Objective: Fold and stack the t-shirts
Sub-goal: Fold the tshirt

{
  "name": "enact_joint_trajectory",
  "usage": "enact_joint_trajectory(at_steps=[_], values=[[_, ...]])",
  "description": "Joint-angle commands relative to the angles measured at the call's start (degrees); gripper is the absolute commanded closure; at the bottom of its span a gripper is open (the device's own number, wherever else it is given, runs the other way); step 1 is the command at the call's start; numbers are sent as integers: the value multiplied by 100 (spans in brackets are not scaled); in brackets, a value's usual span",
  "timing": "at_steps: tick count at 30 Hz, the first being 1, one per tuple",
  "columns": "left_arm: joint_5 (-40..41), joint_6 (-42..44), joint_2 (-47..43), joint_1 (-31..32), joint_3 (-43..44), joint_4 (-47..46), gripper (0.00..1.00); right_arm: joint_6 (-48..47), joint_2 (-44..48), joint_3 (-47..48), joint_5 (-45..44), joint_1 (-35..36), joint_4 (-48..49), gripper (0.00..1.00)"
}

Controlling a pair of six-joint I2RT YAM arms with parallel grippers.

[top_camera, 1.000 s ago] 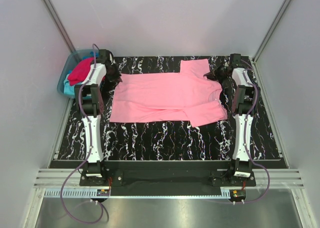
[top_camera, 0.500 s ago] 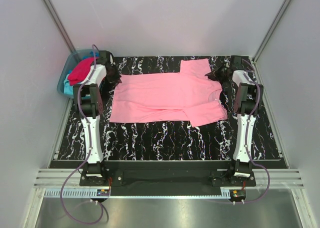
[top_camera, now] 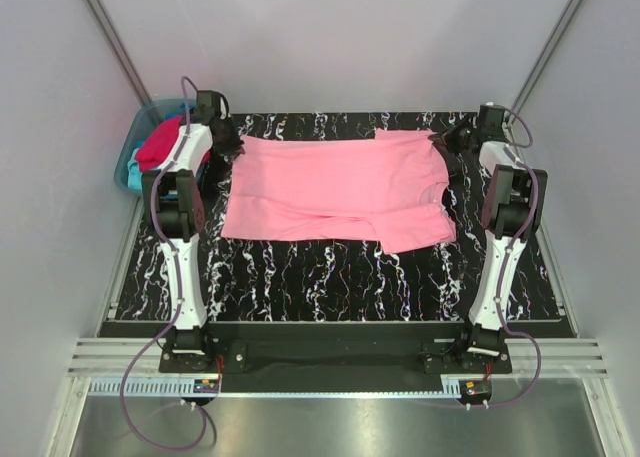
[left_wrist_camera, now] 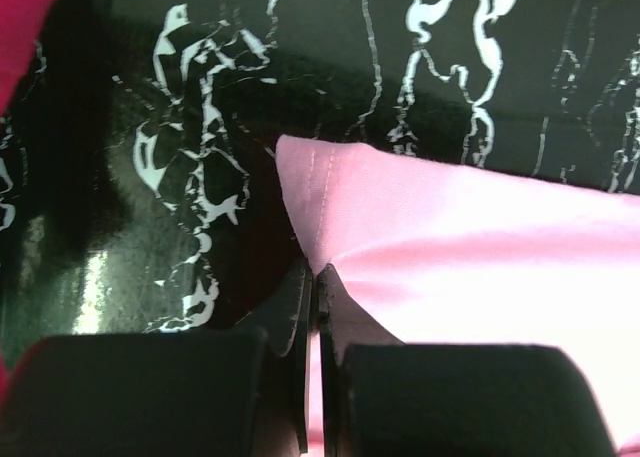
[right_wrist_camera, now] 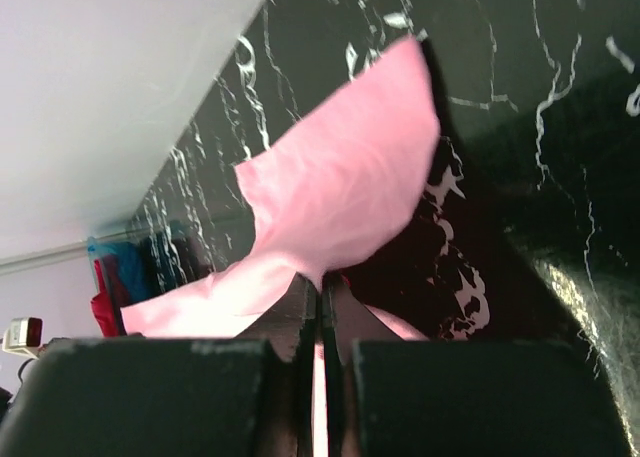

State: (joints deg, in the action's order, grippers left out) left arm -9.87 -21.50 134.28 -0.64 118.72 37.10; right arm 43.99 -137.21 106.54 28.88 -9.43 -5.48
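Both arms have pulled toward 12 o'clock. The left gripper (top_camera: 233,145) and right gripper (top_camera: 447,140) each pinch a far corner of the pink t-shirt (top_camera: 335,187), now taut mid-tabletop (top_camera: 330,277). Likely flattening before the fold.

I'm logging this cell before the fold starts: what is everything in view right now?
pink tee: 1, light pink, spread mid-table, two far corners pinched
red tee: 1, crimson, bunched in the tub
turquoise tee: 1, turquoise, in the tub beside the red tee
tub: 1, translucent blue-green, off the table's far left corner
table: 1, black with white veining, centre
walls: 3, white, left, far and right
left arm: 1, white and black, table's left side
right arm: 1, white and black, table's right side
left gripper: 1, black, shut on the pink tee's far left corner
right gripper: 1, black, shut on the pink tee's far right corner
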Motion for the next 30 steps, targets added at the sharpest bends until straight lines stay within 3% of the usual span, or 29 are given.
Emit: enact_joint_trajectory(at_steps=[1,19,30], values=[[29,-4,-385,38,-94,-238,100,49,353,59,-278,-164,495,100],[301,-4,-990,29,-542,-511,100,470,836,-749,12,-182,1435,100],[354,-12,-1632,38,-1122,-634,100,567,1740,-1555,3,-173,1786,100]])
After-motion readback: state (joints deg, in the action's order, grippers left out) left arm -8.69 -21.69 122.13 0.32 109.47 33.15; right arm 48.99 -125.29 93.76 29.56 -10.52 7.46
